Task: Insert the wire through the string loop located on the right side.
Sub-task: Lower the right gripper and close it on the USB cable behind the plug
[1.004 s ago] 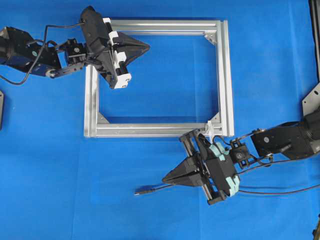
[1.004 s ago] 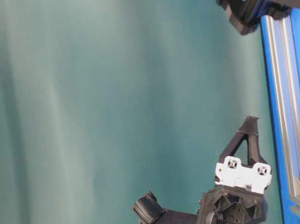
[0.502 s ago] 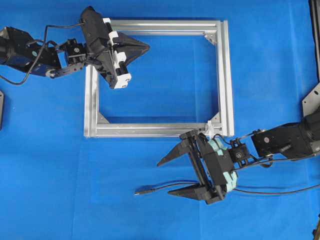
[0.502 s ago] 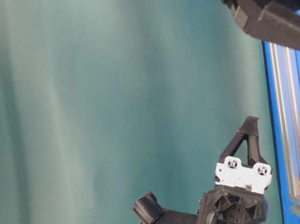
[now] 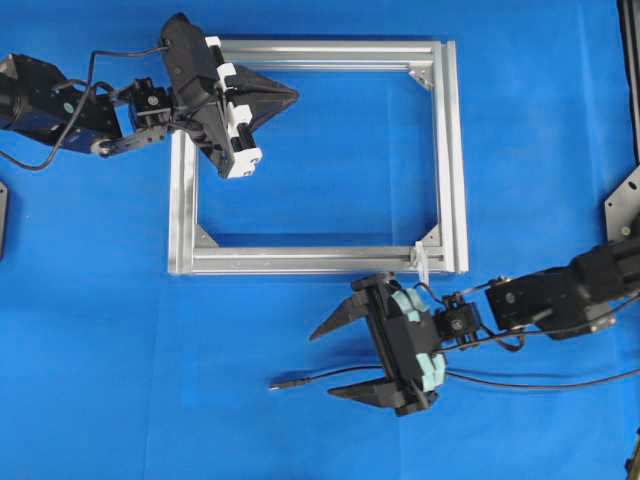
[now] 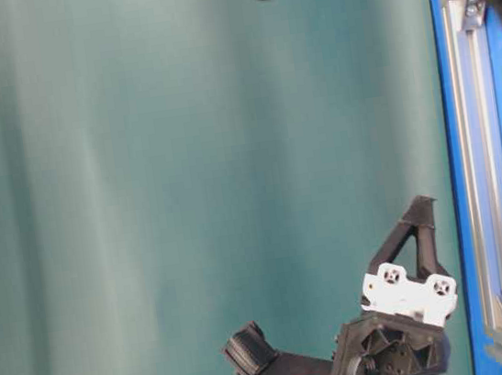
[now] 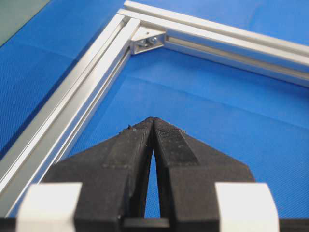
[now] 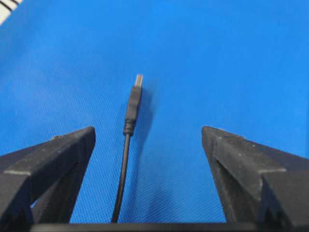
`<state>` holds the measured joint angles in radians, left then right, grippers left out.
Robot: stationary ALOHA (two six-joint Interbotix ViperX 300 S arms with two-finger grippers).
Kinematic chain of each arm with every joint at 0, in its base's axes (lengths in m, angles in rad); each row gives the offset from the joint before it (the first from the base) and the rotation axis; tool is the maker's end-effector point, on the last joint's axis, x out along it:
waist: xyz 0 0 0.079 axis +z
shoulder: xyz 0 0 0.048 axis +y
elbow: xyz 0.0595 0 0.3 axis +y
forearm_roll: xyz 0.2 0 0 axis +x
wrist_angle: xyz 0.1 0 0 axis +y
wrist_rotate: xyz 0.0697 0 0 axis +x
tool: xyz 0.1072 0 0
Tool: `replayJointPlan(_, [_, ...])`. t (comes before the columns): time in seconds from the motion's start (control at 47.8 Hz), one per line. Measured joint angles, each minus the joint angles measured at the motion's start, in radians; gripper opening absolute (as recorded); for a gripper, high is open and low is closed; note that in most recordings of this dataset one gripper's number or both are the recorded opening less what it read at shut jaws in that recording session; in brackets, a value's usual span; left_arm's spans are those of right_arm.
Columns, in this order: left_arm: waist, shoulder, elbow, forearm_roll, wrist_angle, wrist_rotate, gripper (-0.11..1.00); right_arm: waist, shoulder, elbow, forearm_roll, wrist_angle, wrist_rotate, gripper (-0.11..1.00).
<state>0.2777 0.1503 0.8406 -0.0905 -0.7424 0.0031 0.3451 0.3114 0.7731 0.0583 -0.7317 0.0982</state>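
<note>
Since a second ago, the right gripper (image 5: 322,362) has spread its jaws wide and lowered toward the counter (image 5: 120,380); they grip nothing. Between them lies the wire (image 8: 126,145), flat on the blue, its plug tip just ahead of the fingertips and nearer one finger. Back behind the jaws, off to one side, the string loop (image 5: 421,260) stands from the frame (image 5: 300,262), untouched, though it looks tiny from here. Nothing is threaded yet: grasping, lifting and inserting all remain. Well away, the left gripper (image 7: 153,121) hovers with its jaws pressed together, holding nothing.
</note>
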Motion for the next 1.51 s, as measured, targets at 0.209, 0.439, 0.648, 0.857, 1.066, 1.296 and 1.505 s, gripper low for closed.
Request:
replayJointPlan(0.209, [0.0, 0.0, 0.0, 0.0, -0.002, 0.0, 0.0, 0.006, 0.063, -0.028, 0.04, -0.012, 0.0, 0.86])
replayJointPlan(0.439, [0.0, 0.0, 0.005, 0.0, -0.002, 0.0, 0.0, 0.006, 0.072, -0.034, 0.048, -0.011, 0.0, 0.82])
replayJointPlan(0.648, [0.0, 0.0, 0.006, 0.002, 0.0, 0.0, 0.0, 0.005, 0.078, -0.038, 0.051, -0.009, 0.0, 0.63])
replayJointPlan(0.857, [0.0, 0.0, 0.008, 0.002, -0.002, 0.0, 0.0, 0.006, 0.078, -0.038, 0.049, -0.002, -0.008, 0.09])
replayJointPlan(1.066, [0.0, 0.0, 0.008, 0.0, 0.0, 0.0, 0.0, 0.006, 0.078, -0.038, 0.048, 0.0, -0.006, -0.04])
replayJointPlan(1.296, [0.0, 0.0, 0.009, 0.0, 0.0, -0.008, 0.0, 0.006, 0.078, -0.038, 0.048, -0.002, -0.006, -0.04])
replayJointPlan(1.505, [0.0, 0.0, 0.009, 0.002, 0.0, -0.008, 0.0, 0.006, 0.055, -0.037, 0.048, 0.02, -0.006, -0.04])
